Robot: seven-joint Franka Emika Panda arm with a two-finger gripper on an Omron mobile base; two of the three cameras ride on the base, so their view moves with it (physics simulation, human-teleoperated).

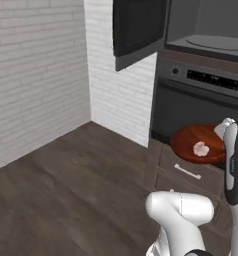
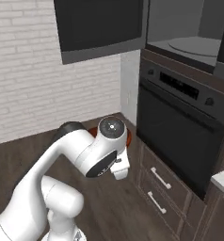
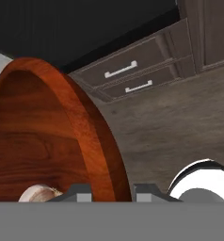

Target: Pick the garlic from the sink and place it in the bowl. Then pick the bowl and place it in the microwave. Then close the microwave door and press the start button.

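Glossy reddish wooden bowl, matt dark wood-grain floor, rough white brick wall.

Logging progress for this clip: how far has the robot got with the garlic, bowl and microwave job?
Done: the garlic already lies in the wooden bowl. In hand: the gripper is shut on the bowl's rim, carrying it in front of the oven, below the microwave. Left: set the bowl inside, close the microwave door, which stands open, and press start.

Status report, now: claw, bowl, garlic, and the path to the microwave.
Claw shut on bowl rim. Garlic inside bowl, carried in front of oven. Microwave door open, microwave cavity above. Nothing seen blocking.
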